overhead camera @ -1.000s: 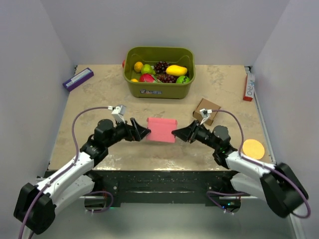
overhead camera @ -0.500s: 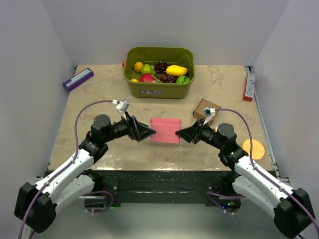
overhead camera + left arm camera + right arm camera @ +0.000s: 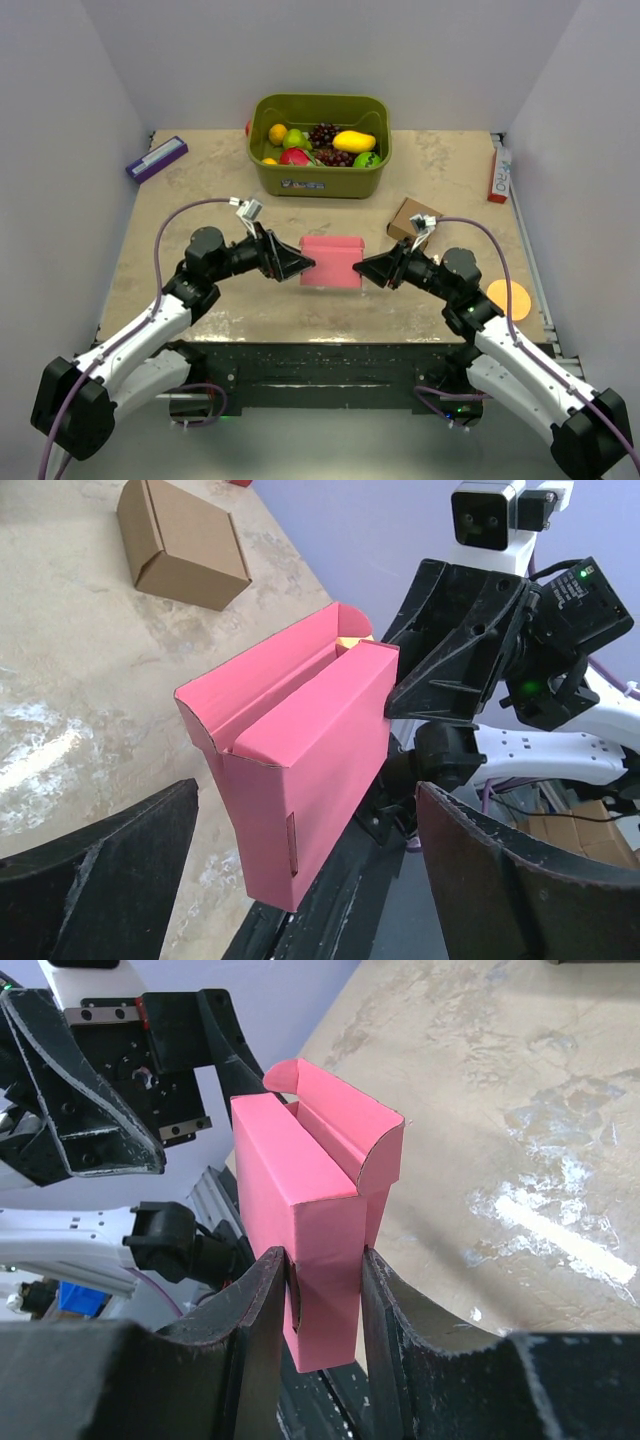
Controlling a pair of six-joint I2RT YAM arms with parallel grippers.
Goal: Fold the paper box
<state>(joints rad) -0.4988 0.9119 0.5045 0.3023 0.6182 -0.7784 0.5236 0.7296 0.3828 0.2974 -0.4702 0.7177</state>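
Observation:
The paper box [image 3: 332, 262] is a slim pink box held upright above the table's front middle, its top flaps open. My right gripper [image 3: 364, 269] is shut on its right end; in the right wrist view the fingers [image 3: 265, 1305] pinch the narrow side of the paper box [image 3: 300, 1230]. My left gripper [image 3: 303, 266] is open at the box's left end. In the left wrist view the paper box [image 3: 300, 750] stands between the spread fingers [image 3: 100, 860], and neither touches it.
A green bin [image 3: 320, 160] of toy fruit stands at the back. A small brown cardboard box [image 3: 414, 222] lies right of centre, also in the left wrist view [image 3: 180, 542]. An orange disc [image 3: 508, 299], a purple pack [image 3: 156, 158] and a red-white tube [image 3: 498, 174] lie near the edges.
The box has shifted slightly right and up with my right gripper. My left gripper still stands open around the box's left end.

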